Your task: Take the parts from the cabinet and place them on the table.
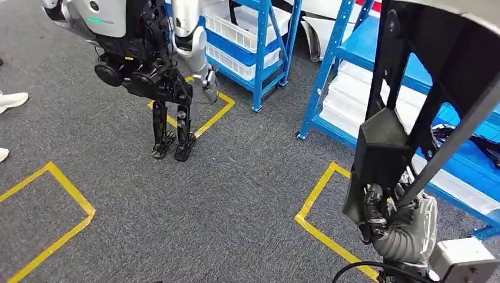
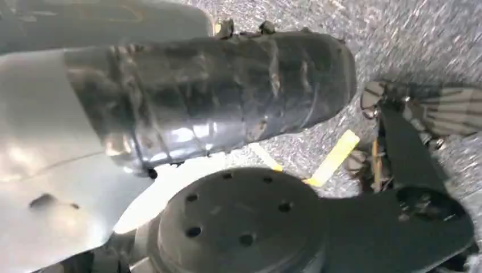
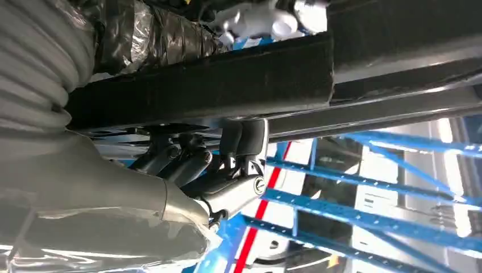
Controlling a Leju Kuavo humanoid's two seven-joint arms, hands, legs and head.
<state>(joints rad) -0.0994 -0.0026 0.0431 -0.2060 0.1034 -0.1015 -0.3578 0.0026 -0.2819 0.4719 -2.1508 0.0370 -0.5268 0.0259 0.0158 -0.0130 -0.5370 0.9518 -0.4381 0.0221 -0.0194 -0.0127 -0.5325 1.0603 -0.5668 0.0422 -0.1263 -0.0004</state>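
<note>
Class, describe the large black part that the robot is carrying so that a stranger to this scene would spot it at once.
Start at the blue shelving rack on the right of the head view. In front of it, the right hand grips a tall black frame part. Unlike the white trays on the shelves, it is dark, angular and full of open cut-outs.

My right hand (image 3: 199,170) grips a long black part (image 3: 239,79), dark fingers (image 3: 176,162) curled up against its underside and the grey thumb alongside. Behind it I see blue shelving rails (image 3: 364,205) and a red strip (image 3: 267,199).
</note>
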